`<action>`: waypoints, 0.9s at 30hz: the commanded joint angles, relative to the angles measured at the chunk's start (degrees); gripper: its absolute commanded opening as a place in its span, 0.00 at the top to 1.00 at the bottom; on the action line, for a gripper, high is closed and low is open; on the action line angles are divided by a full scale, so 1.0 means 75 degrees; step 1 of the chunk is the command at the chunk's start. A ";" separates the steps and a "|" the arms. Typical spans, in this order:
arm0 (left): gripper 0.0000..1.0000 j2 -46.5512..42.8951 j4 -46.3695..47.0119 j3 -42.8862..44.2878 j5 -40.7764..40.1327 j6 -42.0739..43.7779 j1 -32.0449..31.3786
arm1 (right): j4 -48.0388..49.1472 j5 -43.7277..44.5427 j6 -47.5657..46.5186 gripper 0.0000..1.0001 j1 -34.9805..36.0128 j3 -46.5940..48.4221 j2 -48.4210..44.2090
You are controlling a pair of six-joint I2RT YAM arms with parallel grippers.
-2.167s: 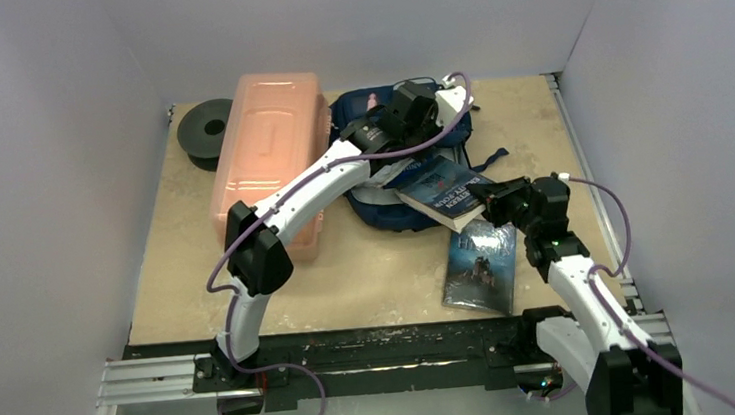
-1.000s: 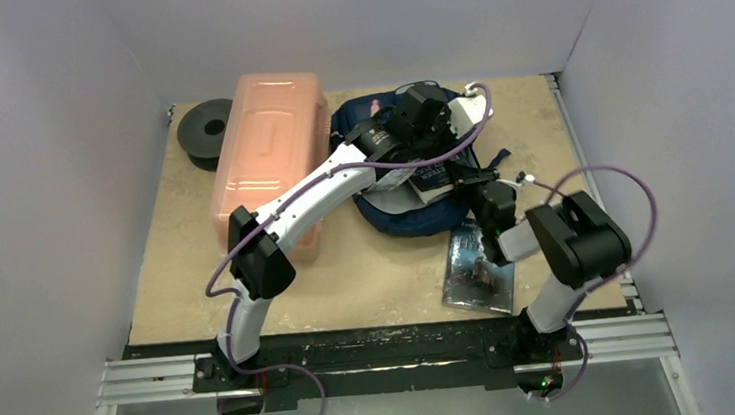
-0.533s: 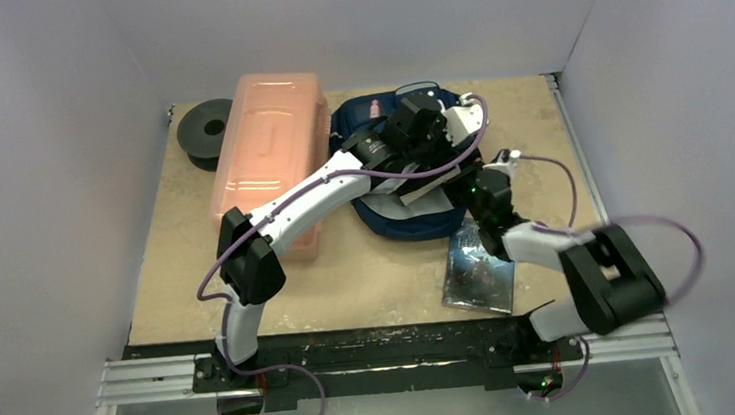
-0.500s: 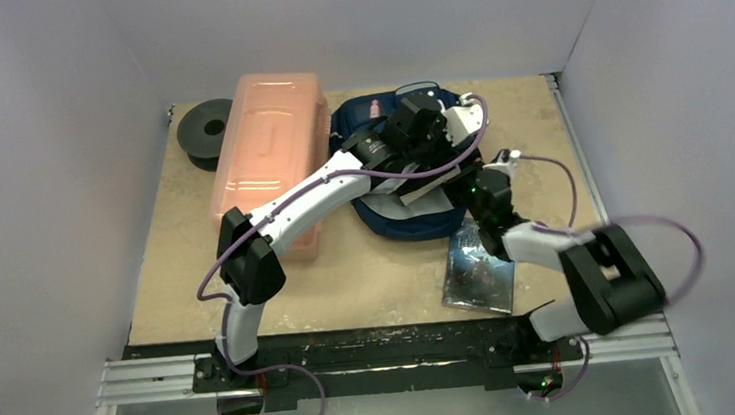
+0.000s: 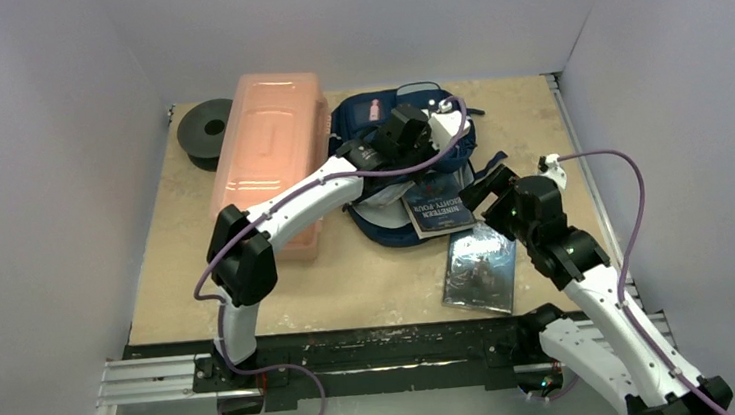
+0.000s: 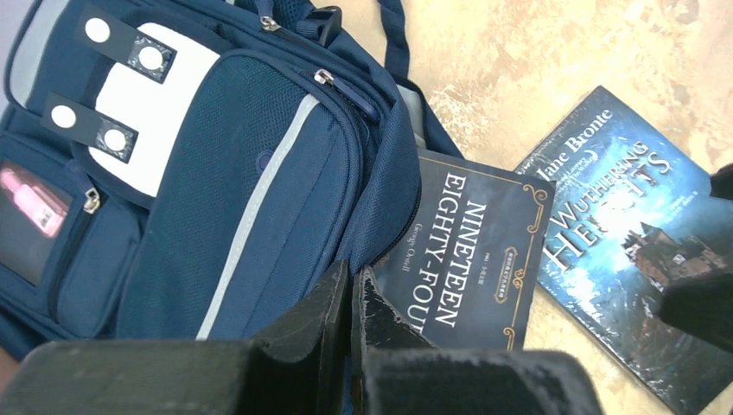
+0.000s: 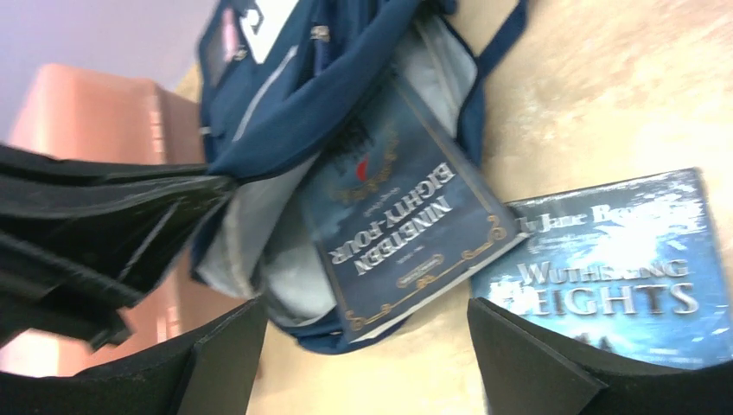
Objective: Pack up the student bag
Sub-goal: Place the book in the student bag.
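The student bag (image 5: 376,116) lies on the table, navy with a grey stripe (image 6: 251,216), its mouth held open. My left gripper (image 6: 354,294) is shut on the fabric edge of that mouth (image 5: 389,177). A dark book titled Nineteen Eighty-Four (image 5: 436,209) lies half inside the opening (image 7: 398,233) on the pale lining. A blue book, Wuthering Heights (image 5: 479,268), rests flat on the table next to it (image 7: 622,268). My right gripper (image 5: 480,190) hovers just right of the dark book, open and holding nothing (image 7: 367,346).
A long pink translucent box (image 5: 270,166) lies left of the bag, under my left arm. A black spool (image 5: 208,131) sits at the back left corner. White walls close in the table on three sides.
My right gripper has opened, let go of the dark book and drawn back toward me. The book now lies partly inside the bag. My left gripper kept its hold, shifting slightly toward me.
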 commanded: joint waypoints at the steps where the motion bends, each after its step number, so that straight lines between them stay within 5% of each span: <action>1: 1.00 -0.0858 0.0717 0.0196 0.0452 -0.0574 0.0299 | 0.0647 -0.0715 0.0502 0.15 -0.0028 -0.0517 -0.0134; 5: 1.00 -0.1053 0.0751 0.0035 0.0732 -0.0670 0.0317 | 0.1760 -0.1350 0.1112 0.04 -0.0666 -0.1446 0.0061; 9: 1.00 -0.1072 0.0657 0.0143 0.0984 -0.0735 0.0294 | 0.3086 -0.3020 0.1216 0.04 -0.1991 -0.2509 0.0172; 14: 1.00 -0.1055 0.0458 0.0390 0.1171 -0.0745 0.0270 | 0.5015 -0.3827 0.1423 0.19 -0.2242 -0.3397 0.0843; 19: 1.00 -0.0950 0.0193 0.0735 0.1286 -0.0534 0.0179 | 0.6408 -0.3897 0.1331 0.23 -0.2253 -0.3333 0.2166; 21: 1.00 -0.0879 0.0024 0.0894 0.1291 -0.0489 0.0153 | 0.7196 -0.4083 0.1519 0.37 -0.2287 -0.3392 0.2659; 26: 1.00 -0.0779 -0.0153 0.1199 0.1242 -0.0335 0.0117 | 0.8738 -0.4389 0.2197 0.99 -0.2293 -0.3620 0.3427; 27: 1.00 -0.0751 -0.0186 0.1257 0.1208 -0.0313 0.0111 | 0.9076 -0.4471 0.2411 1.00 -0.2320 -0.3721 0.3464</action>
